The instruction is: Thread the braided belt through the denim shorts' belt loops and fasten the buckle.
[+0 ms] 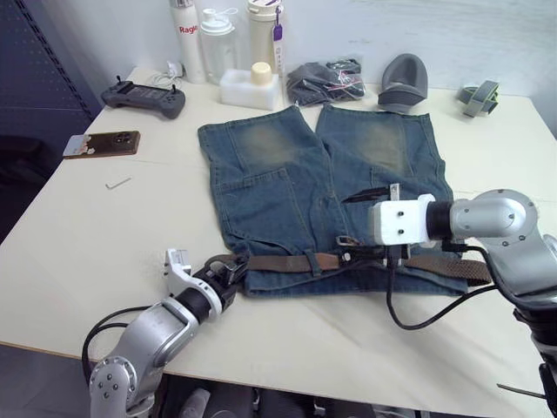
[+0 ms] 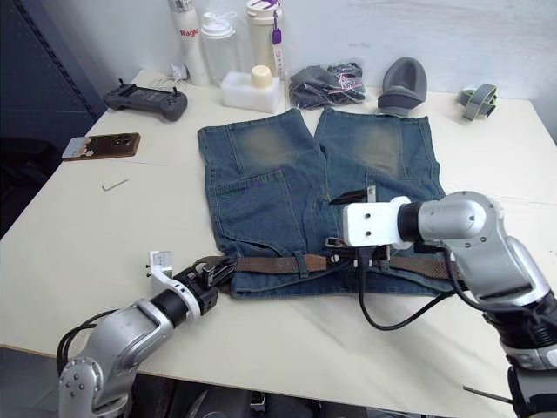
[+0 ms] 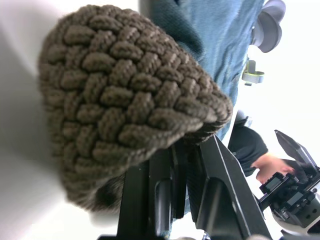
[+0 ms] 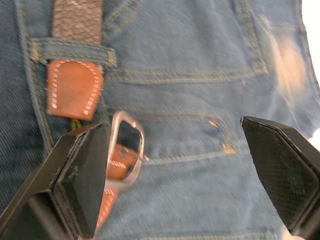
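Two black fingers of the right gripper [image 4: 187, 170] stand wide apart over the silver metal buckle [image 4: 127, 147]; the left gripper [image 1: 218, 280] clamps the dark-brown braided belt [image 1: 287, 262] along the faded blue denim shorts [image 1: 296, 174] waistband. Feeding the tan tip into the buckle wants slack.

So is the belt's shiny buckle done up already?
No, the tan tip sits under a belt loop, apart from the open buckle below it.
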